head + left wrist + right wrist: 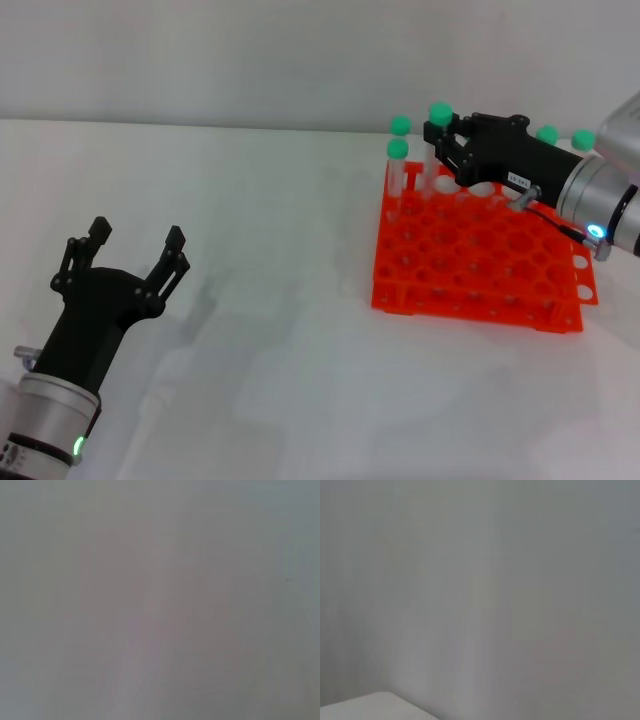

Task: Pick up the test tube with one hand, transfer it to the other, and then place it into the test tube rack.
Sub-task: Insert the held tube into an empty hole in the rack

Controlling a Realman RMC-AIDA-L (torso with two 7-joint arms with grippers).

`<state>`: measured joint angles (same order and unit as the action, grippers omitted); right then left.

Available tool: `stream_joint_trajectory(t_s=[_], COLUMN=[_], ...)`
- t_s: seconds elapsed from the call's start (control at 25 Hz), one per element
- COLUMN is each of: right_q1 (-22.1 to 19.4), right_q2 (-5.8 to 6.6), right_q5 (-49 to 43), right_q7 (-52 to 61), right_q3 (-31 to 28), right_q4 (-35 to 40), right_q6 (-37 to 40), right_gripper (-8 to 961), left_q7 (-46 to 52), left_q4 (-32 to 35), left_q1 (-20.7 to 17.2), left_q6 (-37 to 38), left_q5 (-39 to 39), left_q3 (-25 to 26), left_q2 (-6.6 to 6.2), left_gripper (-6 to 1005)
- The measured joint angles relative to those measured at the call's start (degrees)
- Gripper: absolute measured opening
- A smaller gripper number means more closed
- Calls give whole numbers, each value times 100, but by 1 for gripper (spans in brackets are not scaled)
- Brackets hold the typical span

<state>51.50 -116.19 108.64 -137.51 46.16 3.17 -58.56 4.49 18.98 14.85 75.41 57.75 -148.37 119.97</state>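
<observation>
The orange-red test tube rack [480, 262] stands on the white table at the right. My right gripper [441, 138] reaches over the rack's back left part and is shut on the test tube [440, 114]. The tube stands upright with its green cap above the fingers; I cannot tell whether its tip is in a hole. My left gripper [135, 236] is open and empty, well above the table at the front left, far from the rack. Both wrist views show a plain pale surface, the right one also a white corner at the bottom left.
Other green-capped tubes stand in the rack: two at its back left corner [398, 149] and two at the back right [547, 133]. The white table [260, 250] stretches between the two arms, with a pale wall behind.
</observation>
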Motion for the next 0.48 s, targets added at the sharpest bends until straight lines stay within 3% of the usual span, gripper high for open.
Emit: stream_joint_trajectory(t_s=[0.48], right_q1=[9], right_q2=[0], right_q5=[-26], right_q7=[-88], right_q3=[52], right_q4=[-89], right_q6=[156], right_gripper=[284], left_q7=[0], left_q4=[0], left_q1=[8], left_q6=[0], left_q5=[-2], left_q3=[9], left_q2=[0], left_gripper=[894])
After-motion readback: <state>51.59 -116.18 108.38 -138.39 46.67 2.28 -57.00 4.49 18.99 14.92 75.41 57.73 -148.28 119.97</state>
